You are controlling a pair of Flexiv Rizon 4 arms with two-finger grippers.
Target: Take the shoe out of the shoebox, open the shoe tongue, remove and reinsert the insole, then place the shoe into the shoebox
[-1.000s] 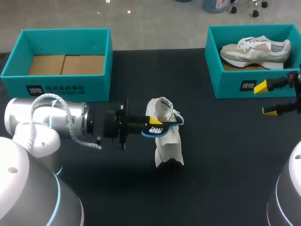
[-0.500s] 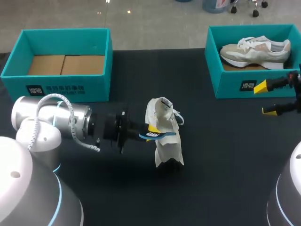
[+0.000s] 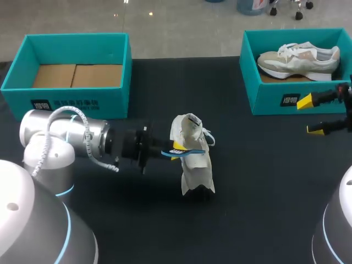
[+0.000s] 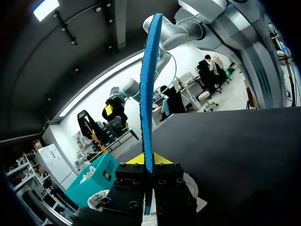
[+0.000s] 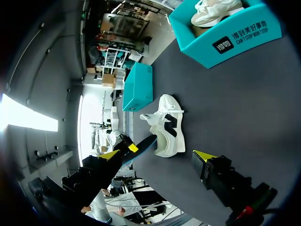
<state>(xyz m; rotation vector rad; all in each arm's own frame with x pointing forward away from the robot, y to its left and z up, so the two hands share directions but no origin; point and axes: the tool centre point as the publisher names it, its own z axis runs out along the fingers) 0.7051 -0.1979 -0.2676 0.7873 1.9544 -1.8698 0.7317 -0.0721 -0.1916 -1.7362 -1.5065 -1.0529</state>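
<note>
My left gripper (image 3: 177, 148) is pinching a thin blue insole (image 3: 195, 150) by 1 end. In the left wrist view the insole (image 4: 149, 84) runs edge-on straight out from between the 2 yellow tips, slightly curved. The shoe (image 3: 195, 170) sits on the dark surface (image 3: 264, 181), right under and just ahead of that gripper. It is white, with white laces. In the right wrist view the shoe (image 5: 167, 125) shows a black mark on its side. I cannot tell whether the insole touches it.

My right gripper (image 3: 309, 115) hangs well off to the shoe's side with its fingers spread and nothing between them. Just beyond it is a teal shoebox (image 3: 275, 99) holding a second pale shoe (image 3: 300, 59). Another teal shoebox (image 3: 71, 93), with a bare cardboard floor, stands beside my left arm.
</note>
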